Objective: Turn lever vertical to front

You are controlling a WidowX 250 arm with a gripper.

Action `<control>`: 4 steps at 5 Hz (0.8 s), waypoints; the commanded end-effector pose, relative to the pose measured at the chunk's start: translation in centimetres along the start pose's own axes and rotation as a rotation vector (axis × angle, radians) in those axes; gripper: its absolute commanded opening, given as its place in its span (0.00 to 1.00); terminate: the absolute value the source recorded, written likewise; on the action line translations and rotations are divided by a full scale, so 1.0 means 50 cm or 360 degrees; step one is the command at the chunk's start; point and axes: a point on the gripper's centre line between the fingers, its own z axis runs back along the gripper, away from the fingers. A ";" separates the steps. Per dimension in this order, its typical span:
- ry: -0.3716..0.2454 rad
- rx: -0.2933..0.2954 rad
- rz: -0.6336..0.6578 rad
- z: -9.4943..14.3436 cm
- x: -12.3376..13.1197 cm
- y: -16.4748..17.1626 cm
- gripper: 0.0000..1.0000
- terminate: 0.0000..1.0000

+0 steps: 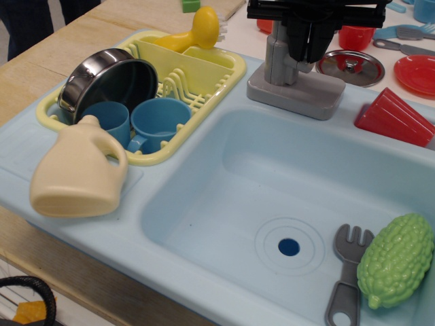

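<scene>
**Hand poised at the tap, lever not plainly turned**

Nearest the camera, one cream jug [76, 173] lay on its side on the pale blue sink unit [197, 272]. In the basin sat one grey fork [346, 272] and, touching it, one knobbly green vegetable [396, 257], both right of the drain hole [289, 246]. Behind the jug, one yellow rack [204, 85] held two blue cups [139, 122], one steel pan [109, 81] and one yellow brush [197, 30].

Farther back stood the single grey tap [296, 85] on its flat base. The lever [300, 60] showed only as a stub on the column's right side, mostly hidden by the black hand [306, 44], which hung right over it. Its fingers looked close about the stub, but whether they were clamped on it I could not tell.

By my judgement the step in hand was getting hold of the lever; the next move would call for a firm pinch and a swing towards the basin without tipping the tap.

On the sink's rim lay one red cone-like cup [394, 117]; beyond, on the worktop, one steel lid [350, 66] and one red plate [416, 73].
</scene>
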 end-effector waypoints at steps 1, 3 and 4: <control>0.0105 -0.0023 0.0071 -0.009 -0.050 0.021 0.00 0.00; 0.0155 -0.0048 0.0113 -0.027 -0.073 0.041 0.00 0.00; 0.0199 -0.0049 0.0154 -0.030 -0.086 0.047 0.00 0.00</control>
